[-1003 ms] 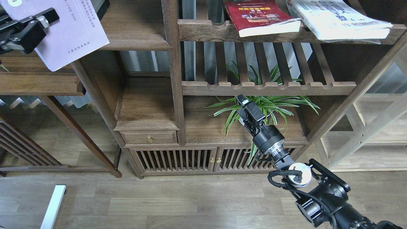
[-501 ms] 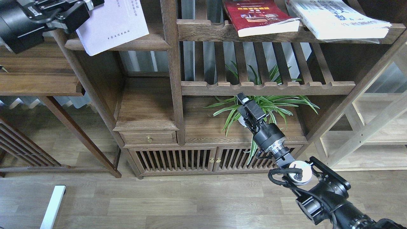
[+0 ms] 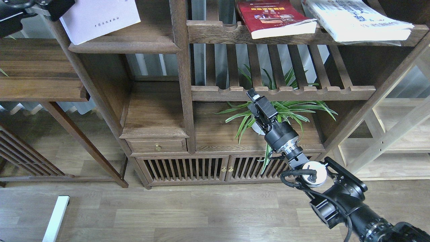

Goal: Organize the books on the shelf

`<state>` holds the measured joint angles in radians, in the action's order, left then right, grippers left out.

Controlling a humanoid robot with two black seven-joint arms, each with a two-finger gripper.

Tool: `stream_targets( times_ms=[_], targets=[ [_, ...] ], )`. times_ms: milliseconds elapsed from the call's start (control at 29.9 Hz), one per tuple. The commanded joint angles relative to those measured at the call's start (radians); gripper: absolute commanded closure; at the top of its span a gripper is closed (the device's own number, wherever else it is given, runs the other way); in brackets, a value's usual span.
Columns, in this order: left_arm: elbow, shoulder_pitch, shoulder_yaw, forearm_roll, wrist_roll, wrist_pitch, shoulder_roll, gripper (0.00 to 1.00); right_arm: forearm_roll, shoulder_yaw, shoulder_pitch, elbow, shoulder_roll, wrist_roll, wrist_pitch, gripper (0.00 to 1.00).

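Observation:
My left gripper [image 3: 55,7] is at the top left edge, partly cut off, and is shut on the left edge of the thin pale lavender book [image 3: 100,18]. The book lies tilted over the solid dark-brown shelf [image 3: 134,45], with its lower left corner past the front edge. The dark red book [image 3: 275,16] and the thick white book [image 3: 356,20] lie on the upper slatted rack at the right. My right gripper [image 3: 255,99] is empty, in front of the plant. It is dark, so its fingers cannot be told apart.
A green spider plant [image 3: 285,111] stands on the low cabinet top behind my right gripper. A second slatted rack [image 3: 282,92] runs just above it. An upright post [image 3: 181,67] divides the bookcase. A side table [image 3: 37,84] stands at the left.
My left gripper has carried the lavender book up and to the right, from beside the bookcase onto the solid shelf. My right gripper has risen slightly.

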<state>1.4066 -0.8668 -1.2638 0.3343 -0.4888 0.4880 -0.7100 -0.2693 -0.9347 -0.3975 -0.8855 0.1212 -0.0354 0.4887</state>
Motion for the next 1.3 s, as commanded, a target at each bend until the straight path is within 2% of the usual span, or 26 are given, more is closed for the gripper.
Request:
stream_targets(
  times_ms=[0,201,368,568,869,969,1170,1270],
  targets=[
    [0.003,-0.014,0.017,0.049,0.000,-0.066,0.012,0.94,0.033,0.004,-0.012,-0.004,0.001,0.000,0.000,0.07],
    [0.003,-0.020,0.024,0.140,0.000,-0.219,0.041,0.94,0.045,0.002,-0.015,-0.004,0.012,0.000,0.000,0.07],
    [0.005,-0.034,0.030,0.236,0.000,-0.330,0.145,0.94,0.045,-0.003,-0.004,-0.004,0.021,0.000,0.000,0.07],
    [-0.020,-0.119,0.075,0.403,0.000,-0.583,0.340,0.93,0.045,-0.012,-0.007,-0.004,0.048,0.000,0.000,0.07],
    [-0.031,-0.161,0.214,0.450,0.000,-0.871,0.405,0.92,0.042,-0.018,-0.007,-0.004,0.083,-0.001,0.000,0.07],
    [-0.037,-0.163,0.225,0.450,0.000,-0.902,0.403,0.91,0.041,-0.022,-0.007,-0.006,0.081,-0.001,0.000,0.07],
    [-0.067,-0.175,0.227,0.450,0.000,-0.898,0.399,0.91,0.039,-0.026,-0.006,-0.006,0.083,-0.001,0.000,0.07],
    [-0.110,-0.202,0.227,0.448,0.000,-0.879,0.394,0.88,0.038,-0.038,-0.006,-0.006,0.083,-0.001,0.000,0.07]
  ],
)
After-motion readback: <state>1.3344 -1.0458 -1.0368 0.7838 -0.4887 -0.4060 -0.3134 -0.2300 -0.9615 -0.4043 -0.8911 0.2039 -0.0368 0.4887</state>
